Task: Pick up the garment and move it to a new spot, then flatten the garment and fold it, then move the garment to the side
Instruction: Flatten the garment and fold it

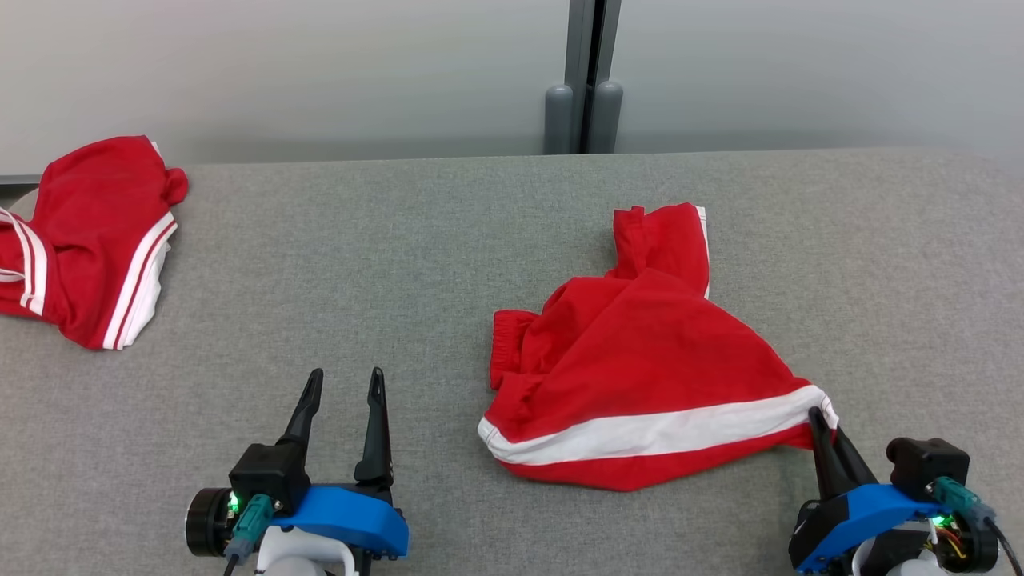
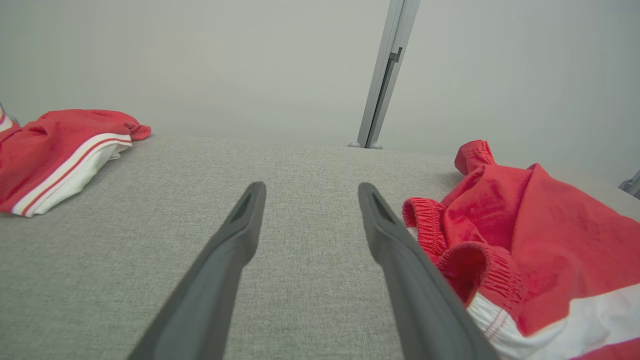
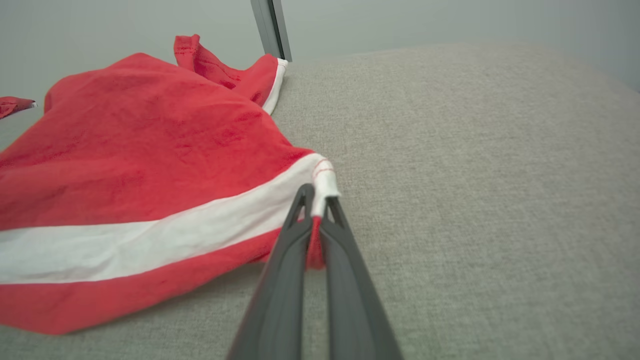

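Observation:
The garment is a pair of red shorts with a white band, lying crumpled on the grey table right of centre; it also appears in the left wrist view and the right wrist view. My right gripper is shut on the garment's near right corner, the white-banded hem pinched between its fingers. My left gripper stands open over bare table, left of the garment's elastic waistband, nothing between its fingers.
A second red garment with white stripes lies at the table's far left edge. A grey post stands behind the table's back edge against a pale wall. Bare grey tabletop stretches between the two garments.

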